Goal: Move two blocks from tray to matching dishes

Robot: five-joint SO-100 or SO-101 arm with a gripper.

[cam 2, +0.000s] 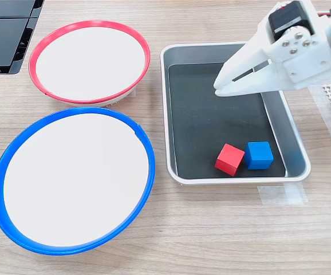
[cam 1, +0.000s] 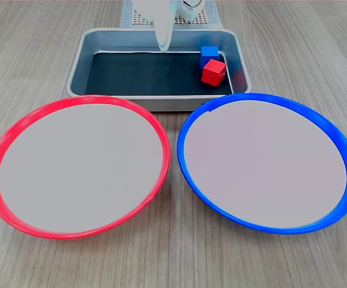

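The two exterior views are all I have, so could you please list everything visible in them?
Red block: one, bright red, on the tray's black bottom, beside the blue block.
Blue block: one, bright blue, in the same tray corner.
Tray: one, grey metal with a black bottom, on the wooden table.
Red-rimmed dish: one, pale centre, nothing on it, beside the tray.
Blue-rimmed dish: one, pale centre, nothing on it, next to the red-rimmed dish.
Table: one, light wood grain.
Black panels: dark, at the second exterior view's upper left edge.
Gripper: one, white, jaws together, above the tray, holding nothing.
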